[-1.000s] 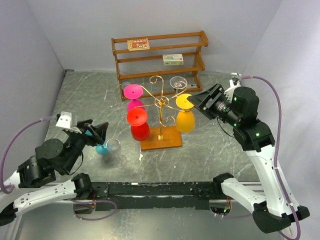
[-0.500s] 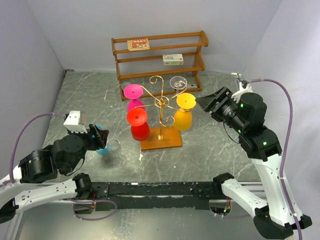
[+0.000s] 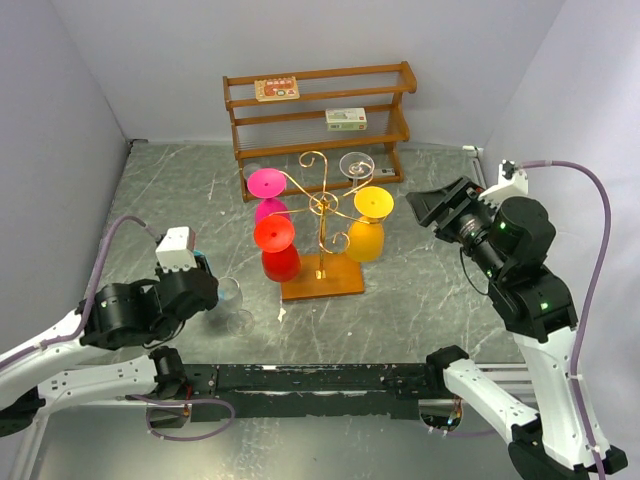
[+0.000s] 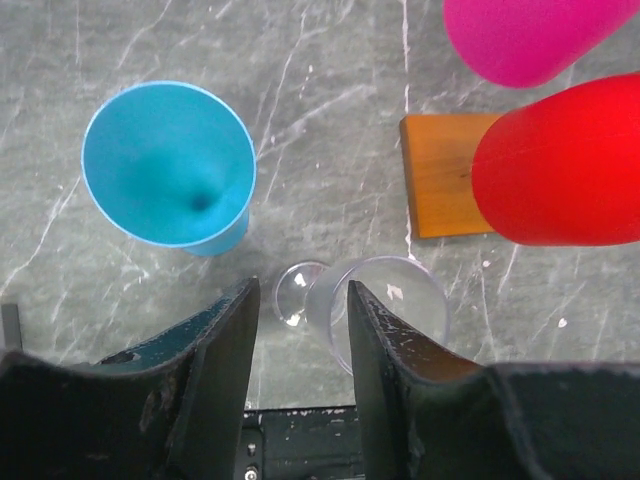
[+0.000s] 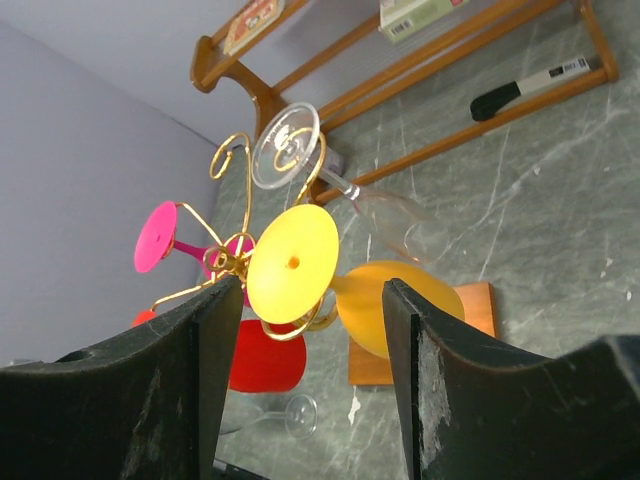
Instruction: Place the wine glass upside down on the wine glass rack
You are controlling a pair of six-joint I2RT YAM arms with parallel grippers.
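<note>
The clear wine glass [image 4: 385, 305] stands upright on the grey marbled counter [image 4: 330, 130], near the gold wire wine glass rack [image 3: 322, 200]. Its bowl points up and its foot rests on the counter. The left tool [image 4: 303, 290] has its fingers apart astride the glass. The right tool [image 5: 312, 290] faces the rack, fingers apart and empty.

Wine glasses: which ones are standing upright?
The clear one, on the table at the left pincer, and the teal glass beside it; the rest hang on the rack.

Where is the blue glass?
In the left wrist view, the blue glass sits on the table left of the clear glass, just beyond the left claw.
</note>
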